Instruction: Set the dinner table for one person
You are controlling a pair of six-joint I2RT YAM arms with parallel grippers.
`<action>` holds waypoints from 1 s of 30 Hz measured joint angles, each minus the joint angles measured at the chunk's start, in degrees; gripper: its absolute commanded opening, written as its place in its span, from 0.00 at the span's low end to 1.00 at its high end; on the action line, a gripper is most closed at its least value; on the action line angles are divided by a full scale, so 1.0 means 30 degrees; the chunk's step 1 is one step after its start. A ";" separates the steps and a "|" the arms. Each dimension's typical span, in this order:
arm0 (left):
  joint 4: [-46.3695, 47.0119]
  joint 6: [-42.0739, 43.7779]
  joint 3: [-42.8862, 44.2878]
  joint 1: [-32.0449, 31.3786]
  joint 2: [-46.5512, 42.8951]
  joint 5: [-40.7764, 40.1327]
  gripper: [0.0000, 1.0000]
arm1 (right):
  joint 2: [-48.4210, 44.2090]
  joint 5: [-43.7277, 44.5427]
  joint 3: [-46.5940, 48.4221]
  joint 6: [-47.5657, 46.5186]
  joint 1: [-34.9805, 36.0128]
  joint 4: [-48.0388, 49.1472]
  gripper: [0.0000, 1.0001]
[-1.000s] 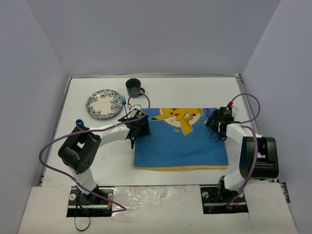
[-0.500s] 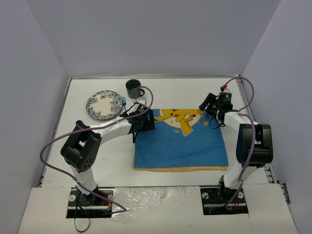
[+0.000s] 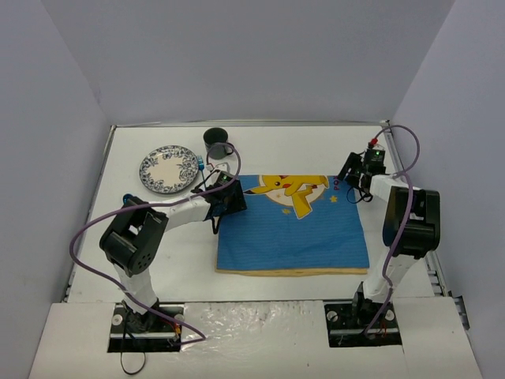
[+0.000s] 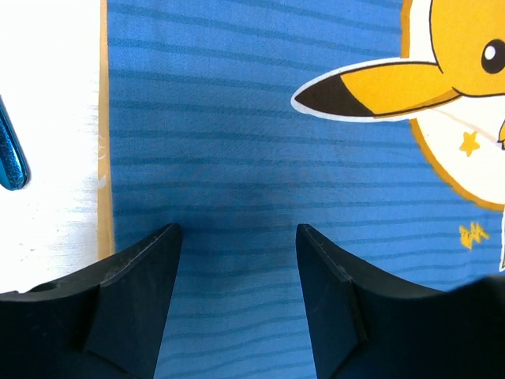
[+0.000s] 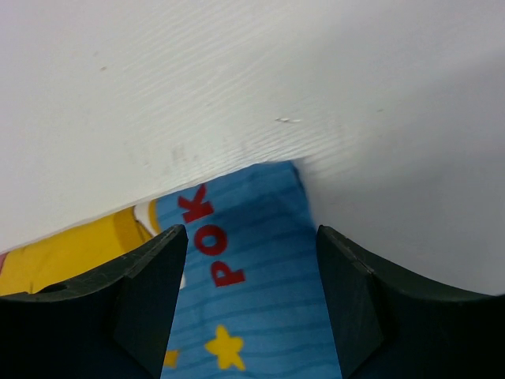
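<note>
Nearest me the white tabletop (image 3: 158,260) runs from the arm bases to the back wall and carries everything; on its middle the blue cartoon mat (image 3: 292,233) lies flat and square, so I judge the first step, laying the mat, about done.

At the mat's far left corner hover my left fingers (image 4: 134,276); they stand moderately apart with only striped cloth showing between them, holding nothing. At the far right corner my right fingers (image 5: 142,292) are likewise apart and empty, over the mat's edge where it meets bare tabletop.

Just left of the mat a shiny blue utensil handle (image 4: 9,154) lies on the white surface; I cannot tell whether it is a fork or spoon. Beyond it, well off the mat at the far left, sits the patterned plate (image 3: 169,169); behind that, near the back edge, the dark mug (image 3: 216,141).

So most remains: plate onto the mat, cutlery beside it, mug near its far corner.
</note>
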 measured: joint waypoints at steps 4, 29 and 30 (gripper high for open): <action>0.0014 -0.0246 0.0012 0.0050 -0.0055 0.0165 0.64 | -0.0589 0.1511 0.0554 -0.0686 0.0026 -0.1353 0.67; -0.4858 0.2964 0.1264 -0.0509 -0.0201 -0.2189 0.64 | -0.5101 0.5735 -0.3120 0.1022 0.9028 -0.5618 0.89; -0.4833 0.3012 0.1314 -0.0526 0.0188 -0.2253 0.61 | -0.4902 0.5727 -0.3226 0.1101 0.8957 -0.5622 0.88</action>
